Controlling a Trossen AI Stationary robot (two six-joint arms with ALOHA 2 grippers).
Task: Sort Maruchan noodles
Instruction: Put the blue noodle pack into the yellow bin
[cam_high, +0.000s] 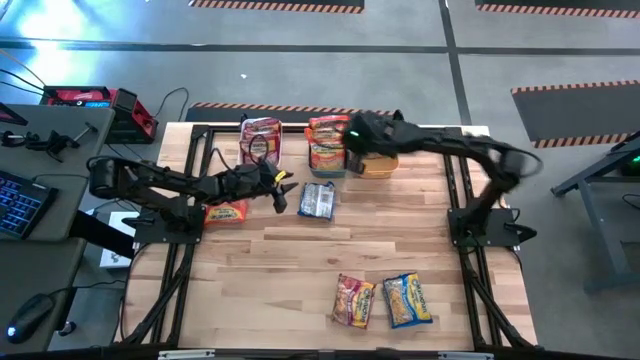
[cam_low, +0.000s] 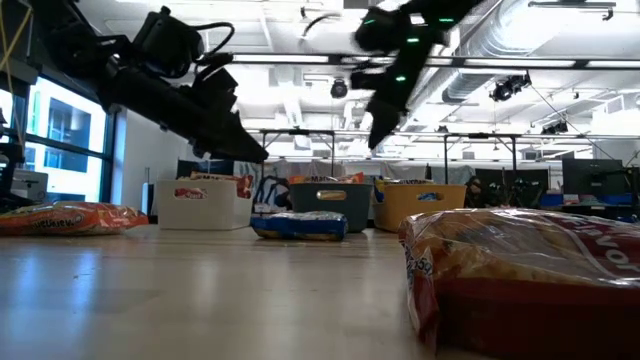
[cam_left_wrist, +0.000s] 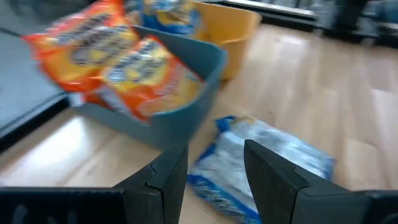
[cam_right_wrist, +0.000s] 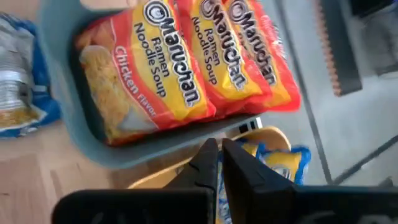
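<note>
High view, going left to right: left gripper sits partly open and empty, with the blue packet just ahead of its fingertips, long axis roughly across them. Right gripper is pinched shut, empty, over the bins, farther off.

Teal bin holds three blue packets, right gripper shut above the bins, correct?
Not quite. The packets in the teal bin are orange chicken ones, not blue; the right wrist view shows it. The blue packet lies on the table. The right gripper is shut above the bins, as you said.
</note>
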